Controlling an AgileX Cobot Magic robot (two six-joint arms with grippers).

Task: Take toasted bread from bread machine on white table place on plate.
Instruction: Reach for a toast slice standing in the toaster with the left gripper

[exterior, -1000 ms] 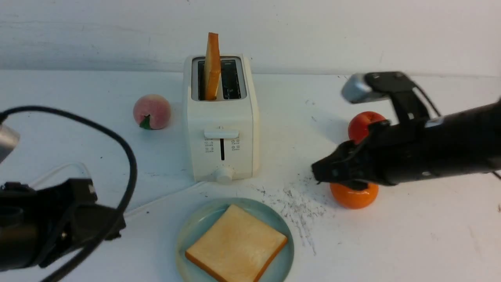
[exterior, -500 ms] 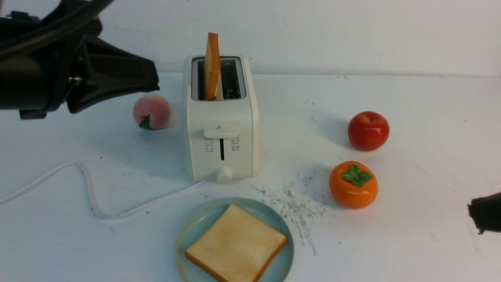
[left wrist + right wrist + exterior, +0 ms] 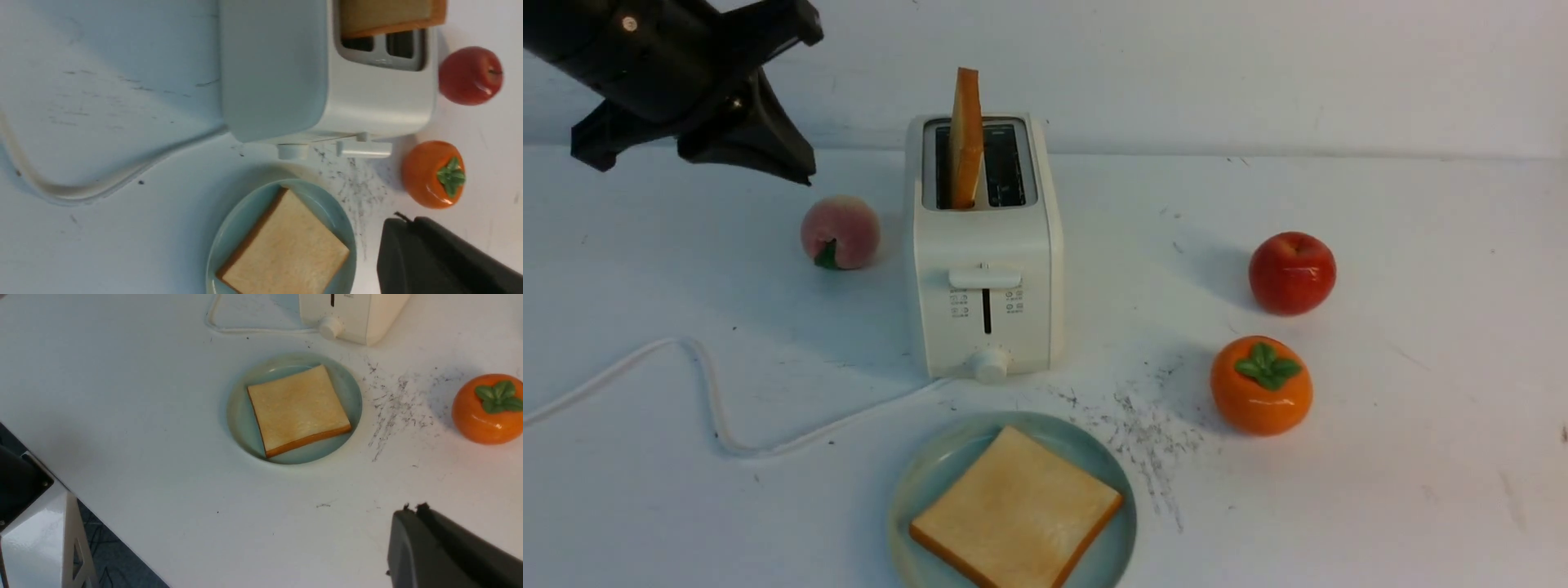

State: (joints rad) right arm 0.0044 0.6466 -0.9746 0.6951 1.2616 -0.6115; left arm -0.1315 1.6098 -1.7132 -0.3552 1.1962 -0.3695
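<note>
Jaws closed and empty, left gripper hangs left of the bread machine; I should open it, pinch the upright toasted bread and lift straight

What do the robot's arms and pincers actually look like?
Everything in view is matt black. The left pincer and right pincer each look like two flat, blunt wedges with squared tips. The left arm is a chunky, angular black housing with no visible markings.
</note>
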